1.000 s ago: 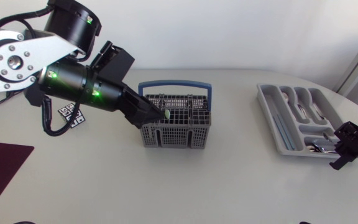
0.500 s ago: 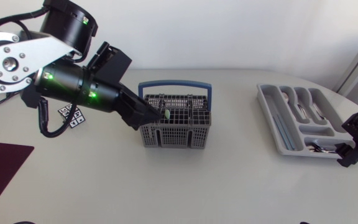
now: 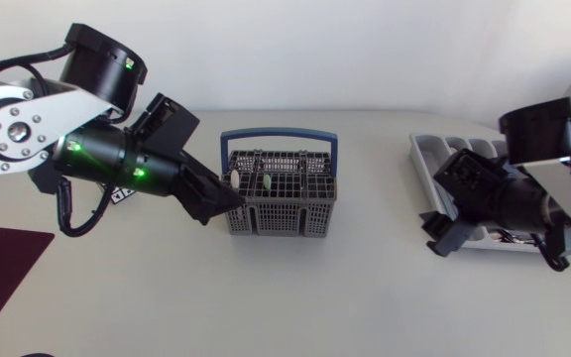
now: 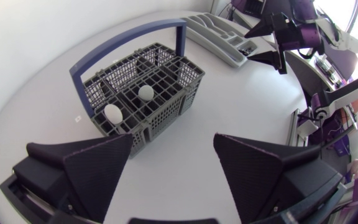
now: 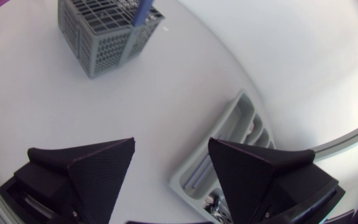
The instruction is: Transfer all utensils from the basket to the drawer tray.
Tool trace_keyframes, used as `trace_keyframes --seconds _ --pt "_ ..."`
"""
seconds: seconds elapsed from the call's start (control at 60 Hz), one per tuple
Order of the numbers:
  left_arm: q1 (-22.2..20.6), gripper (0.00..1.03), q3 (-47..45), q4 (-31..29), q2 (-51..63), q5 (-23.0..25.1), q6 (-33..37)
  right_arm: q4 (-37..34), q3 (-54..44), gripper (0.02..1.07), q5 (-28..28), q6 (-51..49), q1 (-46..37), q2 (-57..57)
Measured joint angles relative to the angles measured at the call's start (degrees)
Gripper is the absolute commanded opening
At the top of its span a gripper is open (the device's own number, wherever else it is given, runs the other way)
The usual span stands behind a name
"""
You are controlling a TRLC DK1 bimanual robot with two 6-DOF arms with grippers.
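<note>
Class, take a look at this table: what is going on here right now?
A robot is clearing a grey cutlery basket with a blue handle into a grey drawer tray. Its left hand is open and empty, close beside the basket, where two white-ended utensils stand upright. The right hand, also open and empty, hangs by the tray's corner on the basket side. Some cutlery already lies in the tray.

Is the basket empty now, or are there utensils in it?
Not empty: in the basket, two pale utensil ends stand up from its grid.
</note>
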Motion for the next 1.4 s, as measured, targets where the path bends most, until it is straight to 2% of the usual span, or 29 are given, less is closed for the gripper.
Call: trace_keyframes --seconds 0.15,0.283,0.517,0.567,0.6,0.733,0.817,0.967,1.0,1.167,1.333,1.4 --pt "0.98 0.91 -1.92 1.2 -0.42 -0.22 0.31 -1.33 5.31 0.88 1.01 9.57 9.62 3.54" --pt "2.49 0.91 -2.95 2.64 -0.48 -0.22 0.5 -1.46 10.25 0.88 0.24 15.98 14.21 8.07" --pt "4.81 0.91 -5.49 5.6 -1.95 -0.15 0.52 -2.54 18.67 0.87 -7.15 25.66 18.38 16.17" --pt "5.31 0.91 -6.05 6.32 -2.45 0.79 0.7 -2.6 20.68 0.81 -8.81 27.15 18.88 17.86" --pt "5.49 0.92 -6.29 6.51 -2.69 1.2 0.76 -2.58 21.75 0.78 -9.62 27.89 19.1 19.04" --pt "6.01 0.92 -7.23 7.3 -3.34 4.5 3.02 -2.49 25.24 0.78 -11.89 30.42 20.15 23.28" --pt "6.01 0.92 -8.07 7.91 -3.98 6.86 4.52 -2.49 26.25 0.7 -13.11 31.56 20.57 25.73" --pt "6.12 0.95 -9.07 9.51 -4.28 9.09 6.82 -1.77 28.65 0.69 -14.34 32.7 20.96 29.99" --pt "6.16 0.95 -9.4 9.84 -4.28 9.88 7.43 -1.64 29.51 0.66 -14.51 33.11 21.18 31.04" --pt "6.16 0.95 -10.88 11.13 -4.28 11.15 10.25 -0.92 33.07 0.6 -14.53 35.87 22.88 35.17" --pt "6.6 0.95 -10.93 12.68 -3.96 11.45 12.33 1.38 35.56 0.59 -14.49 37.92 24.74 39.23" --pt "6.86 0.95 -11.04 13.38 -3.61 11.47 12.74 2.08 36.13 0.51 -14.16 38.64 25.07 40.96"
